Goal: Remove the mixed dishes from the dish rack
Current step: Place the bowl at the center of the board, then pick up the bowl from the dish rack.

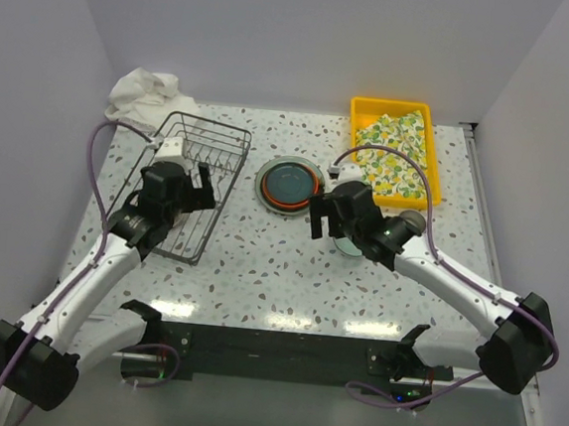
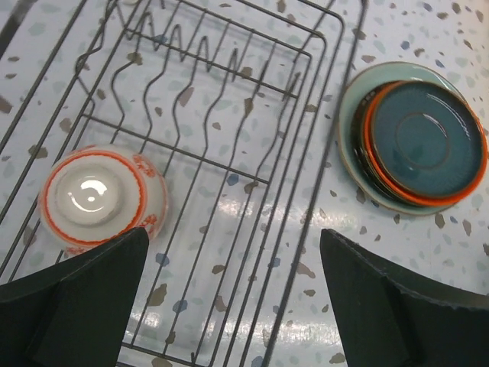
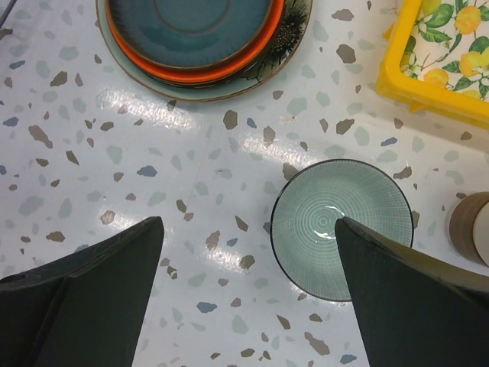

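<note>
Speckled terrazzo table (image 1: 259, 271) with pale walls around it carries the dish rack (image 1: 220, 148) on its left side. 1 small red-white bowl (image 2: 103, 199) sits upside down inside the rack, on the wires near the left edge in the left wrist view. The left gripper (image 2: 234, 233) hangs over the rack with its jaws spread wide and nothing between them. Just right of the rack, 4 plates are stacked (image 2: 416, 141) on the table: dark teal on top, then orange, a dark patterned one and pale green at the bottom. The right gripper (image 3: 248, 222) hovers near the stack, also wide apart and empty, above a small green ribbed bowl (image 3: 341, 229). A grey-brown cup (image 3: 474, 229) stands beside that bowl, near the yellow tray (image 1: 358, 110).
</note>
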You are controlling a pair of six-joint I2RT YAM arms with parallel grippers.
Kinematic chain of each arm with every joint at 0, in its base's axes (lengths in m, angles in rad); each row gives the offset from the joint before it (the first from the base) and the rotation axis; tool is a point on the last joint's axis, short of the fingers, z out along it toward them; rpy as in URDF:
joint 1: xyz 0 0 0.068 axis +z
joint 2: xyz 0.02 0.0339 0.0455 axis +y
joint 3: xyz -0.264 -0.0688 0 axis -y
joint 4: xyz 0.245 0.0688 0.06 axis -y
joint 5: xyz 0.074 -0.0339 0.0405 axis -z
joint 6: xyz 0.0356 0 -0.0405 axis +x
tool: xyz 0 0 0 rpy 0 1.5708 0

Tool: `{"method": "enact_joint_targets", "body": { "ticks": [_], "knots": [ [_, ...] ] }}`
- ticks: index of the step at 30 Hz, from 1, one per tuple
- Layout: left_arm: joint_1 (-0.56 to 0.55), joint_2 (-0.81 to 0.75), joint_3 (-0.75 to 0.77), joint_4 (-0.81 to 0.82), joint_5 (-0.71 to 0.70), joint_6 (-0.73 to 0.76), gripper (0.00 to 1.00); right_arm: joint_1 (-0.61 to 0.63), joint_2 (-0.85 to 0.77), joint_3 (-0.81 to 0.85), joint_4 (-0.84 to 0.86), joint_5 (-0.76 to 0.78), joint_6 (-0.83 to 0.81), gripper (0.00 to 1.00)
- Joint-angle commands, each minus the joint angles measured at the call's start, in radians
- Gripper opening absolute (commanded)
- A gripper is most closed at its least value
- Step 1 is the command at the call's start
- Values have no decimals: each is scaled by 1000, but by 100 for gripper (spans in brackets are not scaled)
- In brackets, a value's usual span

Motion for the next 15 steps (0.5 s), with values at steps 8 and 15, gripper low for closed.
{"method": "enact_joint_targets", "body": {
  "ticks": [8,15],
  "knots": [
    [288,61,-1,-49,126,-137,100,0,-89,-6,-13,-25,-36,99],
    [272,184,108,-127,-20,74,100,-2,-155,-69,-12,-20,-71,98]
  ]
}}
